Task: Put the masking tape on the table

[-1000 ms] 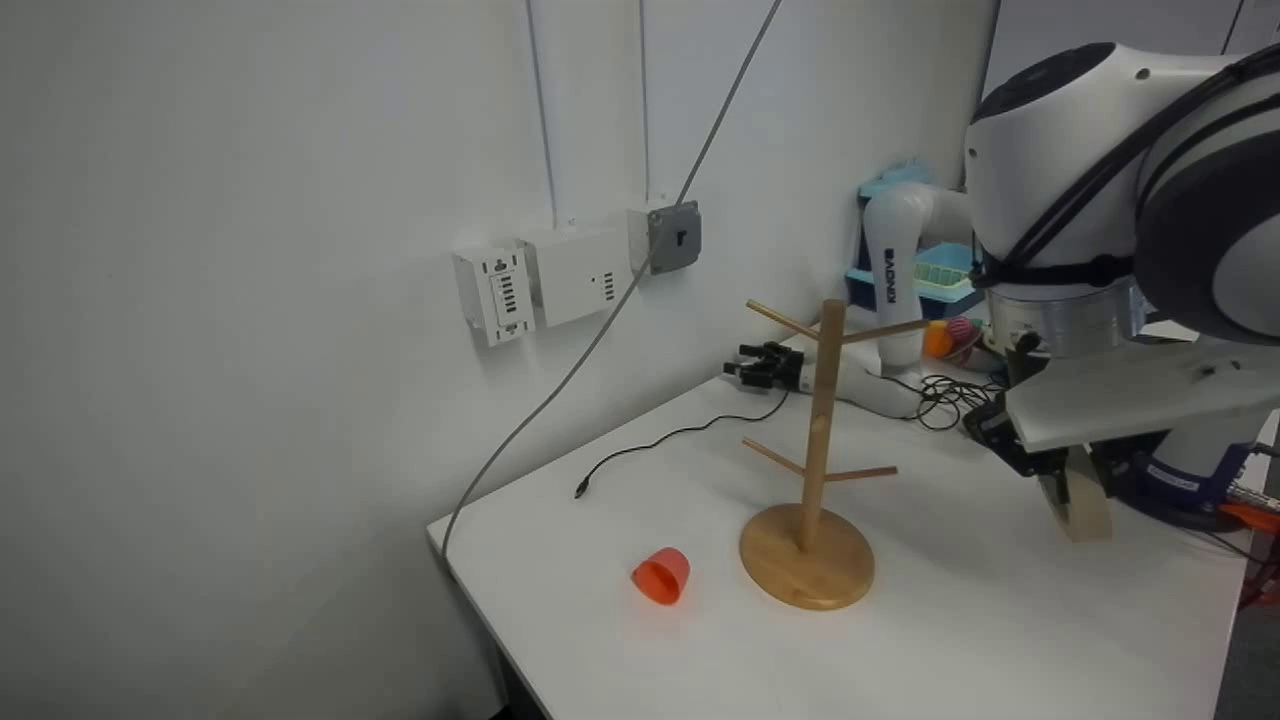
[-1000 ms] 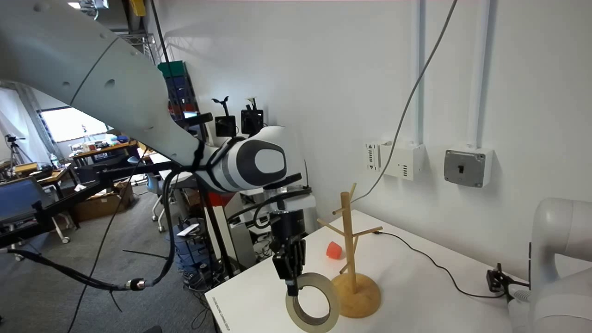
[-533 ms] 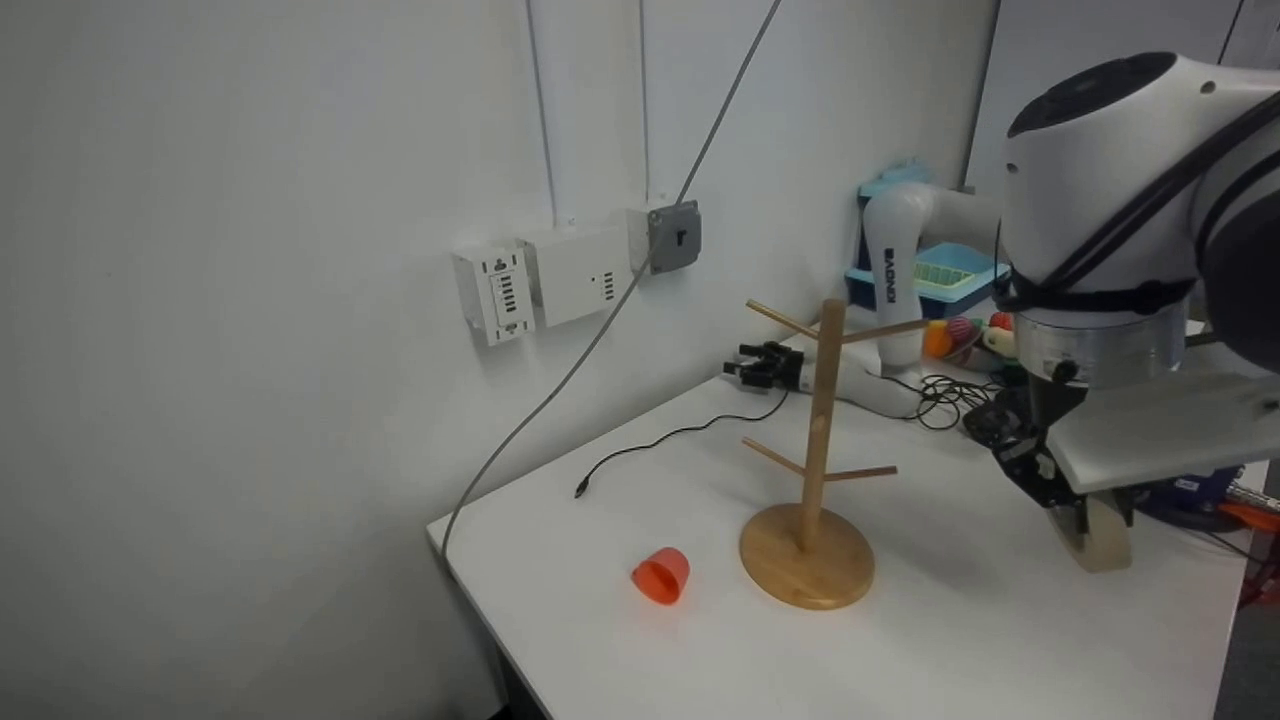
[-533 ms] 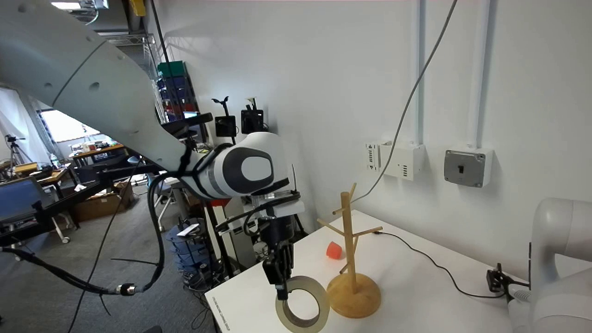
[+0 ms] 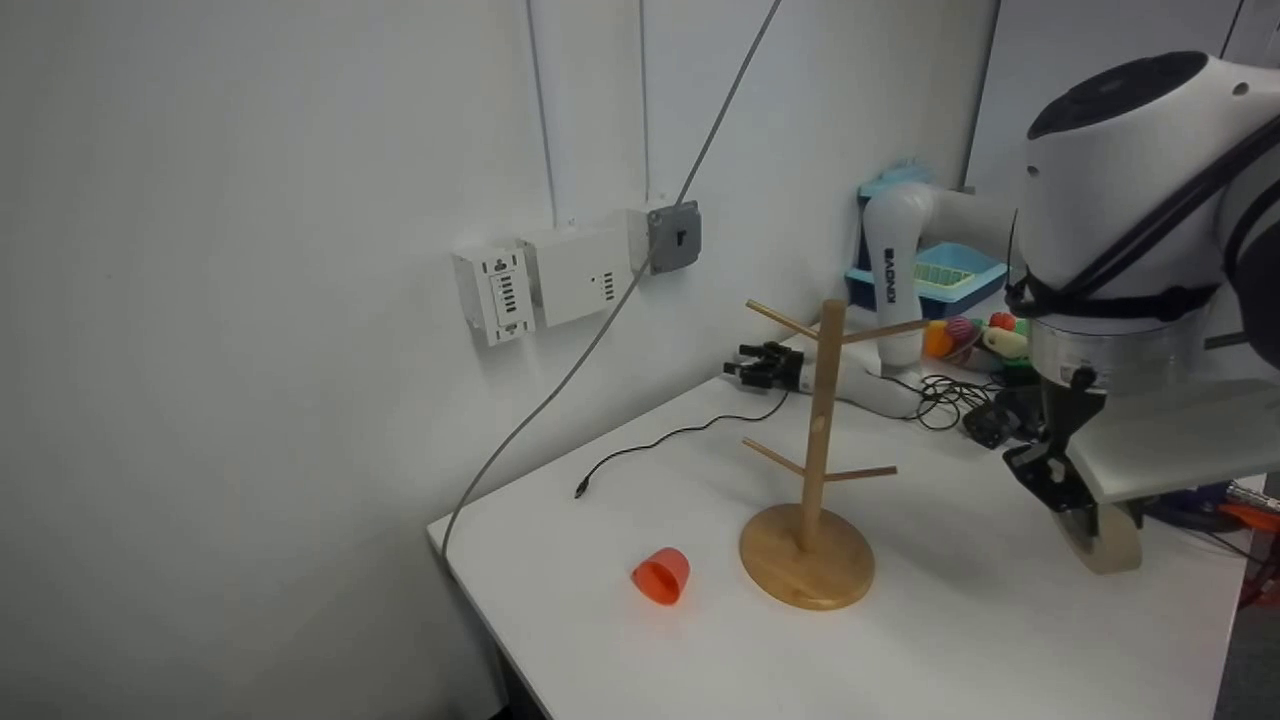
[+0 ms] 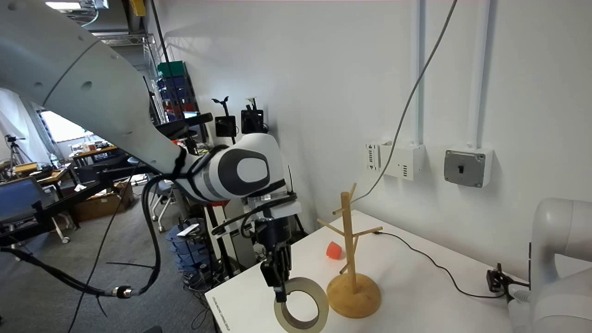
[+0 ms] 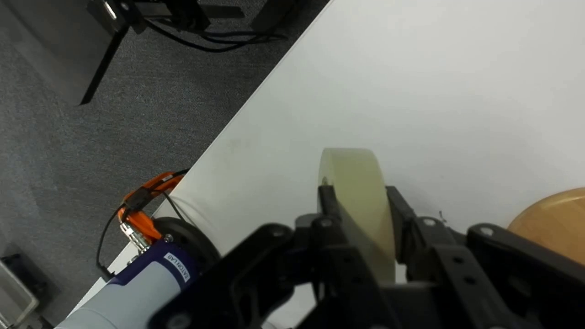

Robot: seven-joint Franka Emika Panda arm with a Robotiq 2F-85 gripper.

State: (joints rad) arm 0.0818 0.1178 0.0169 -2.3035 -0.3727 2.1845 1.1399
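Observation:
The masking tape (image 6: 323,303), a cream-beige ring, stands on edge between the fingers of my gripper (image 7: 359,188). The fingers press its two flat sides near its upper rim; the tape also shows in the wrist view (image 7: 361,201) and in an exterior view (image 5: 1117,548). My gripper points down over the white table (image 5: 960,650), on the side of the wooden stand away from the orange-red cup. The tape's lower rim is clearly above the table top and does not touch it. The near part of the ring is hidden by the fingers in the wrist view.
A wooden stand with pegs (image 5: 820,430) is close beside the tape. An orange-red cup (image 5: 661,576) lies on its side. Another white arm (image 5: 893,260) and a black cable (image 5: 690,430) are along the wall. In the wrist view, a blue-banded base (image 7: 169,269) stands at the table edge.
My gripper and the held tape have moved down and away from the wooden stand, mostly in the first half second and only slightly since. The tape stays held.

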